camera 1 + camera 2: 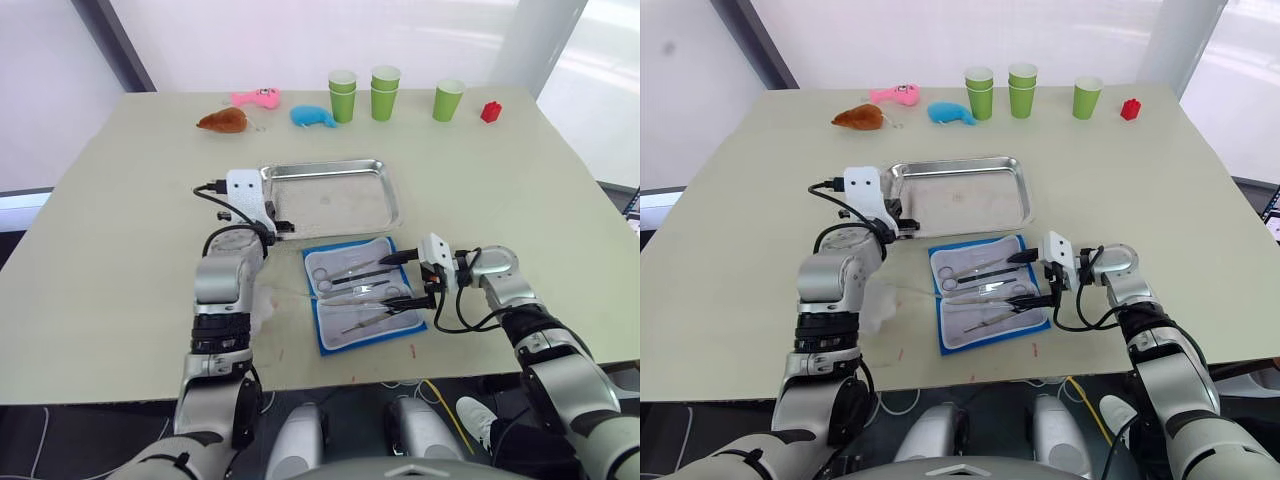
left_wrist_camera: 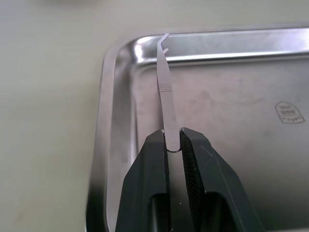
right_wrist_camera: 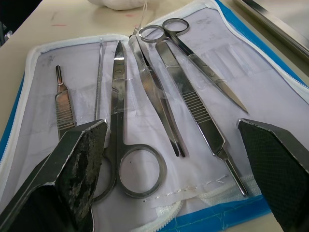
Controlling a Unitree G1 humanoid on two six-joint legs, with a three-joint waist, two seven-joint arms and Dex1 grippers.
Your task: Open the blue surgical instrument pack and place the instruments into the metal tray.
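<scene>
Table (image 1: 120,200) — tweezers (image 2: 164,96) in left gripper (image 2: 174,145)

Pale beige table (image 1: 120,200) as I see it from the head cameras, with everything resting on it.

Near the middle I have the shallow shiny steel tray (image 1: 385,182), and just in front of it the blue fabric instrument pack (image 1: 322,338) lies opened flat, its whitish lining up. Along the far edge I count a brown plush toy (image 1: 222,121), a pink plush toy (image 1: 256,97), a small blue plush toy (image 1: 312,116), then green paper cups: two stacks (image 1: 343,96) (image 1: 385,92) and a single one (image 1: 448,100), with a small red block (image 1: 490,111) furthest right. A crumpled white wad (image 3: 118,3) sits beside the pack's left edge.
</scene>
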